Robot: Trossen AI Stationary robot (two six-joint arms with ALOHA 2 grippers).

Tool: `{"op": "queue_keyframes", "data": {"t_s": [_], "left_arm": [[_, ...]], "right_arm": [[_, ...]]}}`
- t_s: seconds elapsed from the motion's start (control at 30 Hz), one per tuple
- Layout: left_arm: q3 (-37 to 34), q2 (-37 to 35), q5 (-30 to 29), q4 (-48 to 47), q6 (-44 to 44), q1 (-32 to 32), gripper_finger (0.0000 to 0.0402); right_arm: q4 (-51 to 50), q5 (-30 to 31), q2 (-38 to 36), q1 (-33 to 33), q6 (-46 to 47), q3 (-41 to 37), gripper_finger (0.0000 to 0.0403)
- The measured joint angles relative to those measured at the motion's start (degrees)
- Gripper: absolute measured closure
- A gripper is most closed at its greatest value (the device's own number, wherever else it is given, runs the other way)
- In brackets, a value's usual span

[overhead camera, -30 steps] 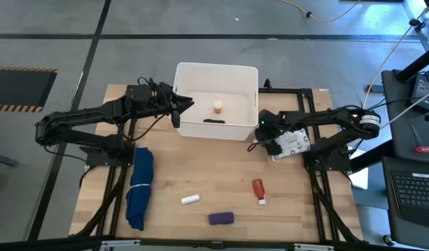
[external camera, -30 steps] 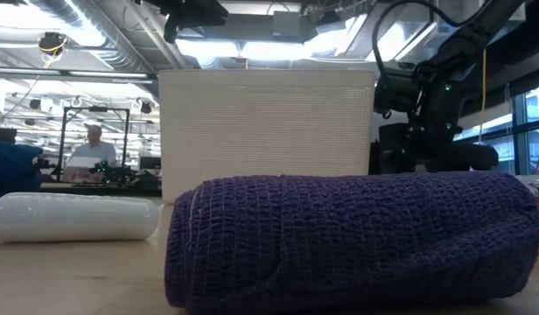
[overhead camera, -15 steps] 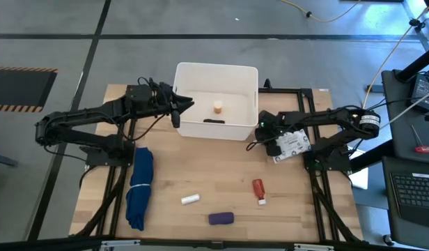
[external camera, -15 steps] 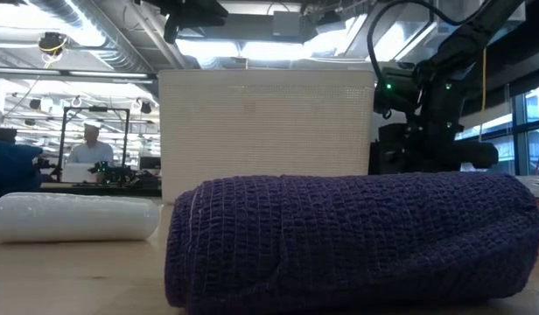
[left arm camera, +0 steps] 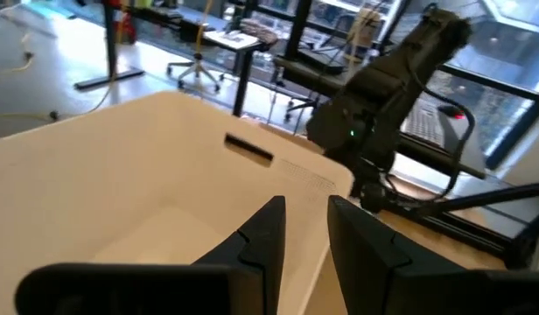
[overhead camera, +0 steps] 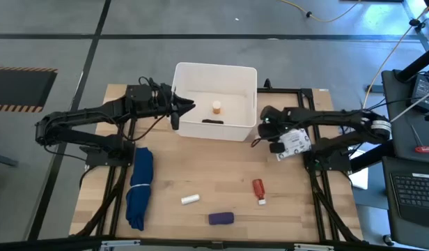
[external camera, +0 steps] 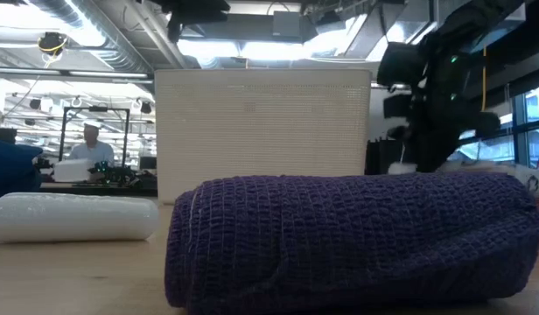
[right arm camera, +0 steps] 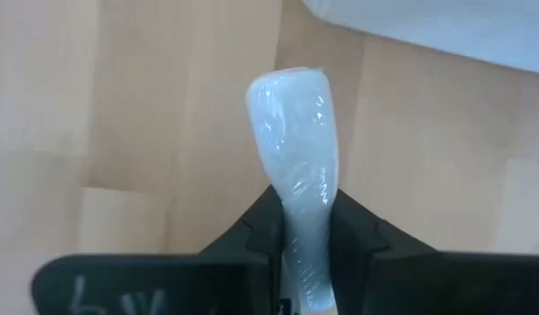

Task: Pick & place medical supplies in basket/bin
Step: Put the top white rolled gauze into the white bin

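Note:
The white bin (overhead camera: 251, 84) stands at the table's far middle, with an orange white-capped vial (overhead camera: 216, 107) and a black oblong piece (overhead camera: 213, 122) on its floor. My right gripper (overhead camera: 265, 130) is beside the bin's right wall, shut on a white printed packet (right arm camera: 291, 131). My left gripper (overhead camera: 178, 111) is at the bin's left wall, with only a sliver between its fingers (left arm camera: 306, 232). On the near table lie a white roll (overhead camera: 191, 199), a purple roll (overhead camera: 221, 218) and a red tube (overhead camera: 258, 189). My right gripper pinches the white packet between its two fingers. The fingers hold the packet, and its free end (right arm camera: 287, 87) sticks out past the fingertips over the wooden table top. My left gripper is over the bin's left rim (overhead camera: 177, 94); I cannot tell whether it touches the rim.
A long folded blue cloth (overhead camera: 139, 187) lies at the near left. In the low view the purple roll (external camera: 348, 236) fills the foreground, with the white roll (external camera: 73, 217) to its left and the bin (external camera: 263, 122) behind. A person works in the room beyond.
My right arm has risen from the table beside the bin's right wall, and its elbow has swung toward the table's right edge. My left arm has kept still.

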Motion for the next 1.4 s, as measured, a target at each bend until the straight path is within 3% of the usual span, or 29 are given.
{"op": "queue_keyframes", "data": {"t_s": [0.3, 0.63, 0.93, 1.23, 1.4], "left_arm": [[0.0, 4.71, -0.11, 8.52, 6.05, -1.01, 0.0282], [0.0, 12.04, 0.17, 12.67, 4.92, -1.77, 0.0265], [0.0, 16.14, 0.28, 16.3, 2.64, -3.68, 0.0263], [0.0, 17.54, 0.26, 20.18, 2.59, -5.4, 0.0263], [0.0, 17.51, -0.09, 20.46, 2.59, -5.78, 0.0263]], "right_arm": [[8.01, -0.02, -14.49, 1.36, 8.72, 0.78, 0.0339], [8.79, 0.05, -20.7, 1.39, 14.68, 5.05, 0.0339], [0.25, -5.93, -21.15, 3.89, 20.09, 5.07, 0.0338], [-8.76, -5.72, -21.14, 9.99, 22.3, 5.07, 0.0338], [-15.39, -1.9, -20.97, 11.31, 23.76, 4.62, 0.0338]]}}
